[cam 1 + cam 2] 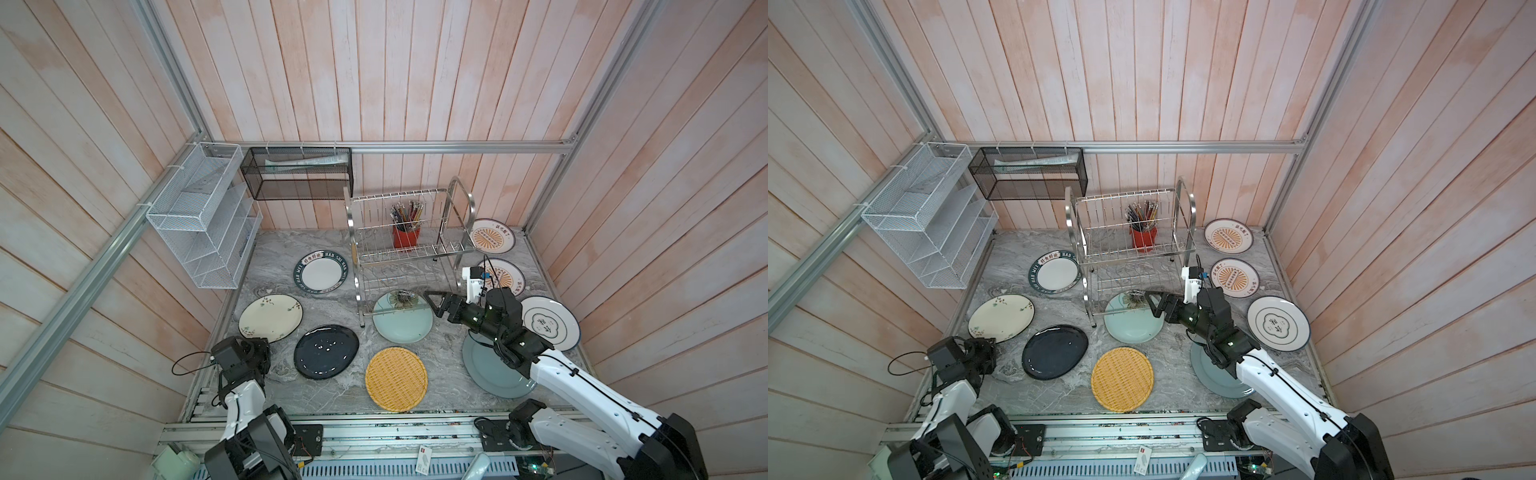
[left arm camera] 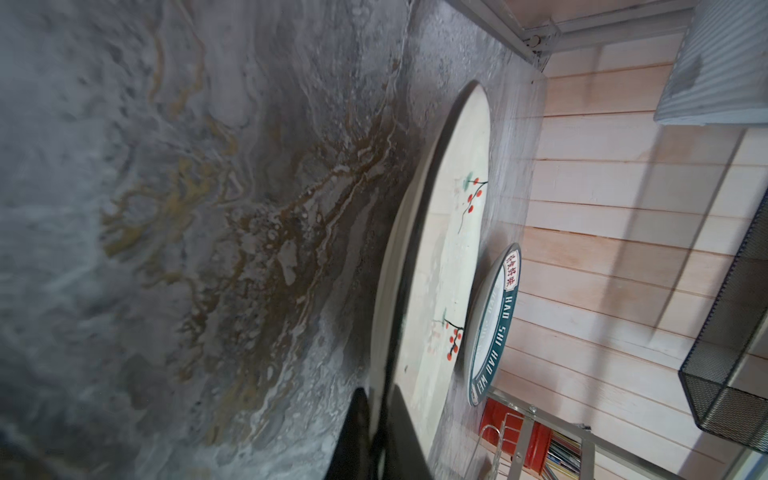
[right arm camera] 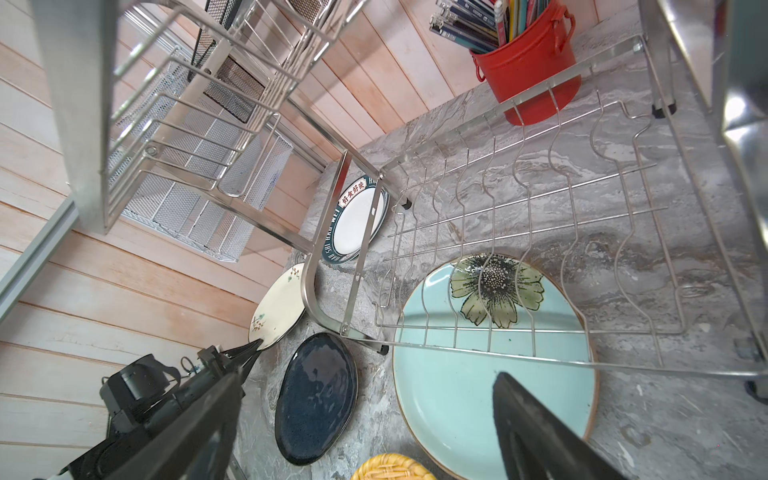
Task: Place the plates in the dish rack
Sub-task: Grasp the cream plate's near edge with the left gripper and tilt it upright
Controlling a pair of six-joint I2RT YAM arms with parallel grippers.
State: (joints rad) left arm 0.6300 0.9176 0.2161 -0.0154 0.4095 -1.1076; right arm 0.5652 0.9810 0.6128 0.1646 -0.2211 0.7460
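Left hand (image 3: 254, 345) pinches the cream plate (image 1: 270, 318) by its rim so we can tip it; right hand (image 1: 432, 304) hangs spread.

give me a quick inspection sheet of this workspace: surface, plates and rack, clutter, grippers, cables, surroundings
surface: grey marbled tabletop, no spills seen
job's things: nine plates lie flat on it, none in the dish rack; the mint plate sits partly under its lower tier
clutter: red cup of sticks at the rack
grippers: left gripper shut on the cream plate rim; right gripper open over the mint plate
cables: black cable loops beside the left gripper
surroundings: plank walls; white mesh organiser and black mesh basket hang on the frame
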